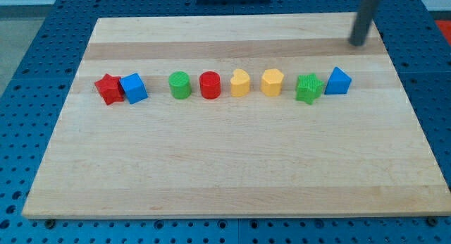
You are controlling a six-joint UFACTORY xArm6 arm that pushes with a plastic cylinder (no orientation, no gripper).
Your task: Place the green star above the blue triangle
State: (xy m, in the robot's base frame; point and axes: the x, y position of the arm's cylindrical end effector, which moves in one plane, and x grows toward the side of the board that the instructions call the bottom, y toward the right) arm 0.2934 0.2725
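The green star (pixel 309 88) lies on the wooden board toward the view's right, touching or nearly touching the left side of the blue triangle (pixel 338 81). My tip (pixel 359 44) is near the board's top right corner, above and a little right of the blue triangle, apart from every block.
A row of blocks runs leftward from the green star: two yellow blocks (pixel 272 82) (pixel 240 83), a red cylinder (pixel 209 84), a green cylinder (pixel 180 84), a blue cube (pixel 134 88) and a red star (pixel 108 88). The board's right edge (pixel 412 110) lies beyond the blue triangle.
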